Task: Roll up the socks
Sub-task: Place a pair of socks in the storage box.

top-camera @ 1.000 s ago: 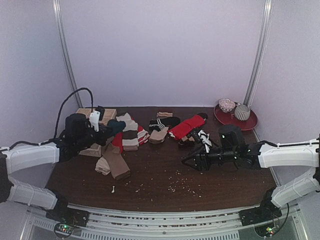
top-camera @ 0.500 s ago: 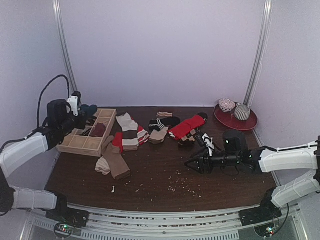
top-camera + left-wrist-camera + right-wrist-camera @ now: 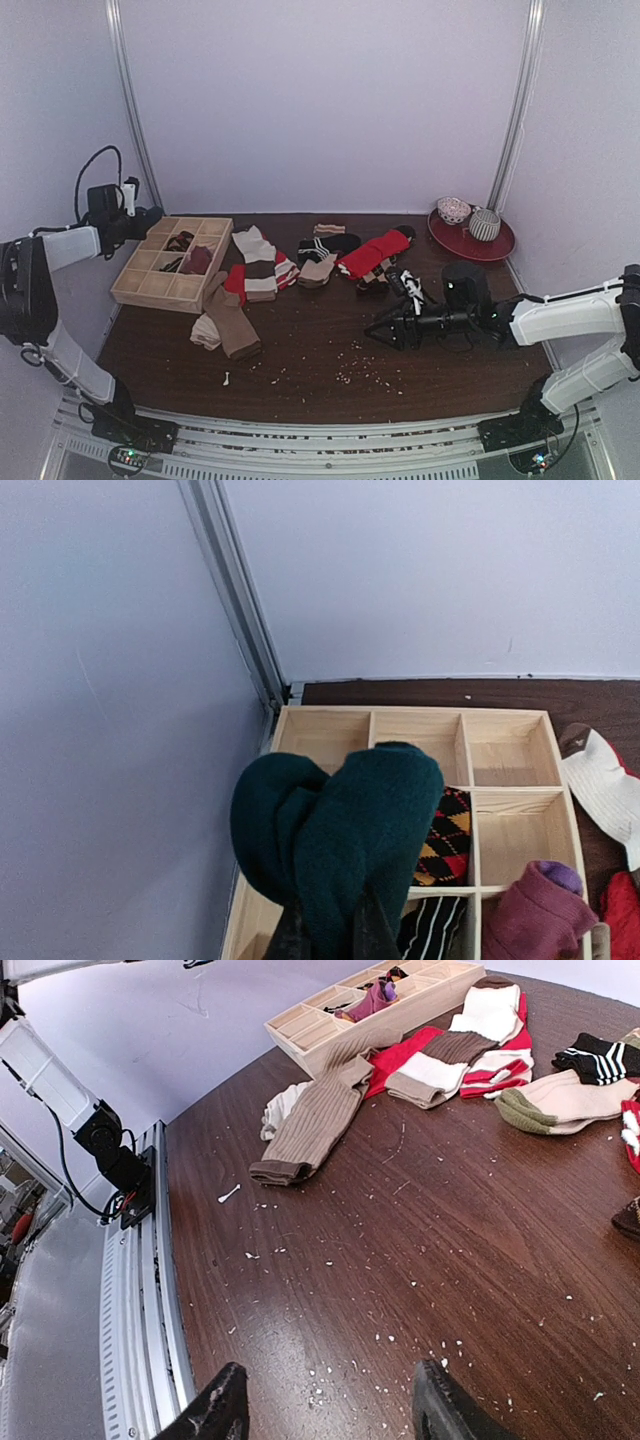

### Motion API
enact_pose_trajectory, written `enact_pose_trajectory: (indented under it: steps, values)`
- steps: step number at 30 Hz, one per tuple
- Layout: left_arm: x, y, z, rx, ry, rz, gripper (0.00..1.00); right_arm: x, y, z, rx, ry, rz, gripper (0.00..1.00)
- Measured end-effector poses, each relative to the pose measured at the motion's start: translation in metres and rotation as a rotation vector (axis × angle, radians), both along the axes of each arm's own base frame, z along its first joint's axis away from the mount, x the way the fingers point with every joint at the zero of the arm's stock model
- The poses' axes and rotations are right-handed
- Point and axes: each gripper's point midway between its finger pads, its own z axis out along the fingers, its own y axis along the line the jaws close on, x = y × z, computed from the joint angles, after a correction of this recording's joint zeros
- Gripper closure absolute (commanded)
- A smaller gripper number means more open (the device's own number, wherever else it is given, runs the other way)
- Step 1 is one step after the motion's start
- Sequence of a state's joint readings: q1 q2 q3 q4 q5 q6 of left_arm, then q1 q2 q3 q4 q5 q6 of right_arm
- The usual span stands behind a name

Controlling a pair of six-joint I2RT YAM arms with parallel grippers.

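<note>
Tabletop [image 3: 470, 375]: dark wood, pale crumbs [image 3: 362, 374] strewn toward its near edge.
Walls [image 3: 320, 100]: plain lilac, metal rails [image 3: 128, 110] in the far corners.
Box [image 3: 160, 297]: divided pale wood, at the far-left corner.
Loose socks [image 3: 258, 268]: spread along the far half.
Left gripper [image 3: 138, 216]: clamped on a rolled teal sock [image 3: 340, 830], seemingly above the box.
Right gripper [image 3: 330, 1415]: half-spread, empty, low over the tabletop.

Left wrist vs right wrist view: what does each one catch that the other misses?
Left wrist only: the left hand shut on a dark teal rolled sock, with a black sock with orange-yellow argyle diamonds behind it.
Right wrist only: the open, empty right hand, a brown ribbed sock and a black sock with white stripes.
Both: the pale wooden compartment tray, the maroon sock in it, and the dark wooden table.
</note>
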State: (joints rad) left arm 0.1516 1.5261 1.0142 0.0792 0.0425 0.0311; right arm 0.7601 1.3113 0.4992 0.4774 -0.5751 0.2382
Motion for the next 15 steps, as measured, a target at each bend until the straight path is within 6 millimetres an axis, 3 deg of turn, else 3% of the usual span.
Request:
enact_pose_trajectory:
  steps: [8,15]
  values:
    - [0.045,0.003,-0.044,0.018,0.086,-0.134,1.0,0.003,0.004,-0.01,0.005,0.028,0.006,0.44]
    - [0.047,0.016,-0.079,0.014,0.164,-0.146,1.0,0.002,0.007,-0.021,-0.001,0.055,0.021,0.44]
